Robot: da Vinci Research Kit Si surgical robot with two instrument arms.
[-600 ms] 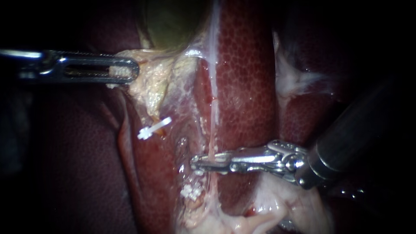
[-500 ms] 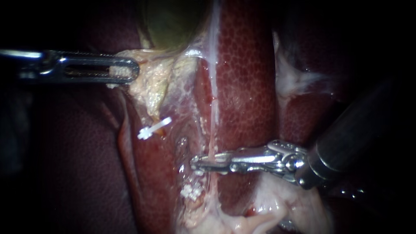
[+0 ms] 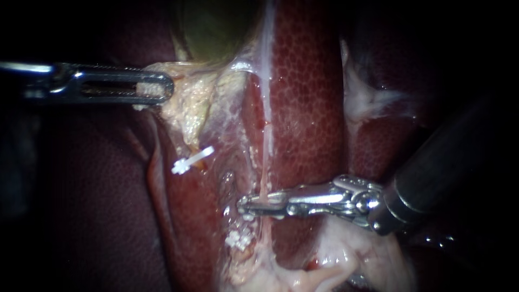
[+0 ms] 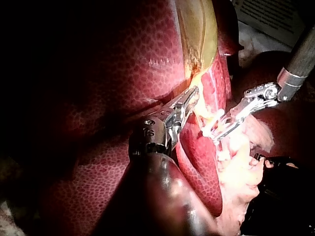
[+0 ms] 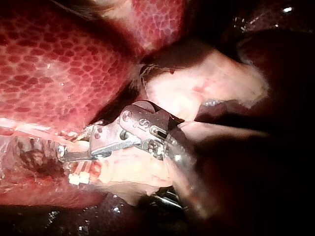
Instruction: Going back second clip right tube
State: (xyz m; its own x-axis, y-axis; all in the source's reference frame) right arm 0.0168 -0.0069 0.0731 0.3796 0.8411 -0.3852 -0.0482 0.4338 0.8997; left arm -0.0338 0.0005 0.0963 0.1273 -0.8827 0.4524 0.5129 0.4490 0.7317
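The left instrument [image 3: 154, 89] and right instrument [image 3: 254, 204] end in bright, polished metal. The clip [image 3: 238, 238] looks like white matt plastic. The liver [image 3: 308, 108] is wet and glossy.

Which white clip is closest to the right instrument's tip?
The lower clip, just beneath the right instrument; the upper clip lies farther off, up toward the left.

Bright centre, black surround (scattered wet glints)
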